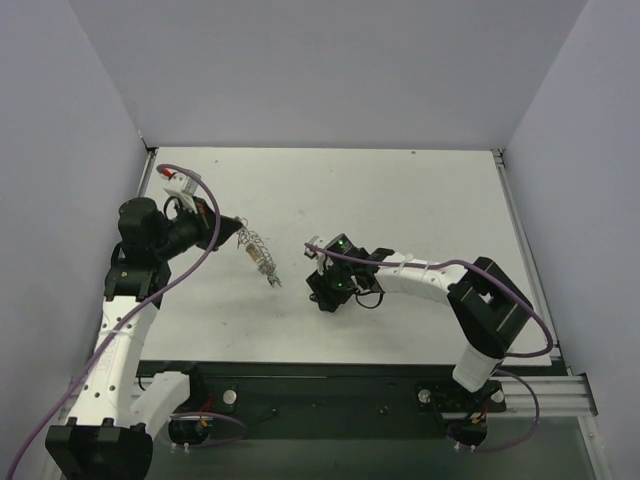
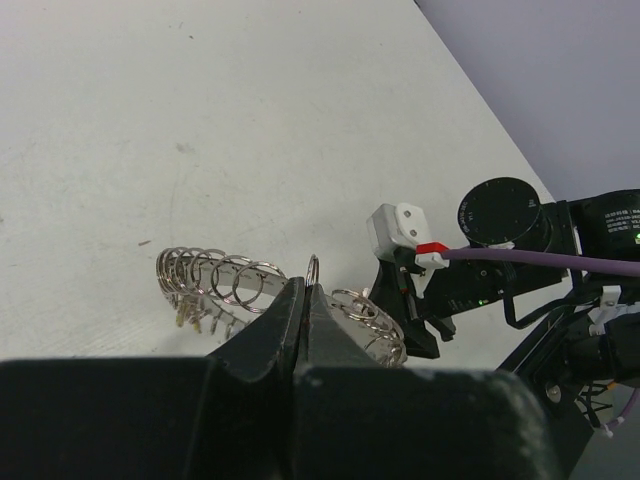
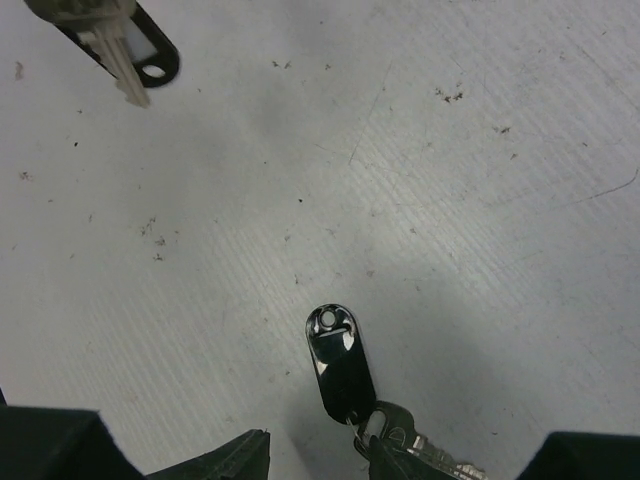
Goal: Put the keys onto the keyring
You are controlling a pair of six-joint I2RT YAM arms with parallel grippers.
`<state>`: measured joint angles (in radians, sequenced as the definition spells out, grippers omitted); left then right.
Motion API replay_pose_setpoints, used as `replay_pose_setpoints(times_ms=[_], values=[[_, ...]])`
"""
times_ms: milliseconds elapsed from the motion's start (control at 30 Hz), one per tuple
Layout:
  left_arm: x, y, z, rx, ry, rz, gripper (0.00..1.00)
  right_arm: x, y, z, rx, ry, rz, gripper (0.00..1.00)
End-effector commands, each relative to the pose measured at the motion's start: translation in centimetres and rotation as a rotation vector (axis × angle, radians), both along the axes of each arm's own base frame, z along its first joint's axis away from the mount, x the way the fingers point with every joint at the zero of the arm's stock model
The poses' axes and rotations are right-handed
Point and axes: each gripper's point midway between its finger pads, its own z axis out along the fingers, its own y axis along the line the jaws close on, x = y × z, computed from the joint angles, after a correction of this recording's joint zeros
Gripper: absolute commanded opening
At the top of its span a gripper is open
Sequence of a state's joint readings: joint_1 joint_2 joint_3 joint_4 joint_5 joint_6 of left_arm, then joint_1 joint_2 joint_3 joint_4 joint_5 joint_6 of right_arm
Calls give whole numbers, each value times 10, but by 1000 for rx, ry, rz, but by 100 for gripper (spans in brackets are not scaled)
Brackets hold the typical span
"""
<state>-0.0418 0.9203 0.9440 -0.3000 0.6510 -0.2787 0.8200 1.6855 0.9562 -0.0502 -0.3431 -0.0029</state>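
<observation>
The keyring (image 2: pixel 230 282), strung with small split rings, is held out over the table (image 1: pixel 420 200) by our left gripper (image 2: pixel 306 292), its jaws clamped tight on the wire. A loose key (image 3: pixel 405 440) with a black tag (image 3: pixel 340 365) lies on the table at our right gripper (image 3: pixel 315 455), whose jaws stand partly apart, the tag between them.

- We see the keyring (image 2: pixel 225 280): bright, polished metal wire coils.
- Our black tag (image 3: pixel 341 362): glossy plastic.
- The bench (image 3: pixel 450 200): matt white, speckled, faintly ribbed.
</observation>
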Motion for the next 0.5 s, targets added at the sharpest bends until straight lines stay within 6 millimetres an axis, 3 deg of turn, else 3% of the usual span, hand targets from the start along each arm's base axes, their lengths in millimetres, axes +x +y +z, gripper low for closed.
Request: replay_pose_setpoints(times_ms=[0, 200, 467], values=[[1, -6, 27, -30, -105, -48, 0, 15, 10, 10, -6, -70, -4, 43], [0, -6, 27, -32, -106, -53, 0, 22, 8, 9, -22, -101, -18, 41], [0, -6, 26, -29, -108, -50, 0, 17, 10, 1, -30, -66, 9, 34]])
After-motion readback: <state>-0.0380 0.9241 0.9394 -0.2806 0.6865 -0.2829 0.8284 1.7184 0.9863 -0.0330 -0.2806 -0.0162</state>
